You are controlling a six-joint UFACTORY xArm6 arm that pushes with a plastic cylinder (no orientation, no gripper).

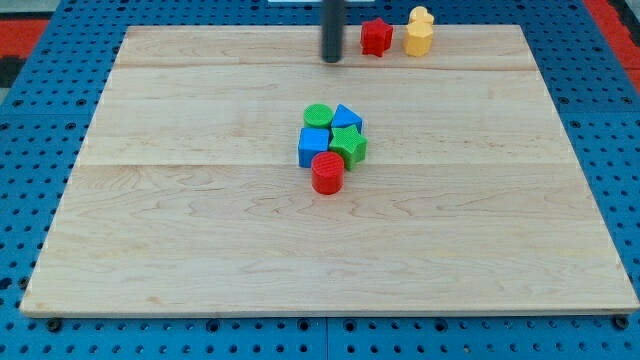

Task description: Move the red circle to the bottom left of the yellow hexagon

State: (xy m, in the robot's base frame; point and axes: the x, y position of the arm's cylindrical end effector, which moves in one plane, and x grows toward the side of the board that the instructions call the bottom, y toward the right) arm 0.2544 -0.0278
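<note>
My tip point(331, 59) is the blunt lower end of a straight dark rod, so it has nothing to release or clench and it grasps nothing; it rests on the wooden board point(180, 250) near the view's top edge, clear of every block. At about 3 o'clock from my tip, just beside it but not touching, sits a red star-shaped block point(375, 37). Further along the same direction, right next to that star, stands the yellow hexagon point(419, 38), with a second yellow piece of unclear shape behind it toward the view's top.

Well apart from my tip, at about 6 o'clock, a tight cluster of five blocks lies near the board's middle. The green round block point(318, 116) is at the cluster's 11 o'clock, the blue triangle point(347, 117) at its 1 o'clock. Below them the blue cube point(313, 146) sits at 9 o'clock and a green star-like block point(349, 146) at 3 o'clock. The red circle point(327, 172) is at the cluster's 6 o'clock, pressed against the blue cube and the green star-like block. From the yellow hexagon, the red circle lies far off at about 7 o'clock.
</note>
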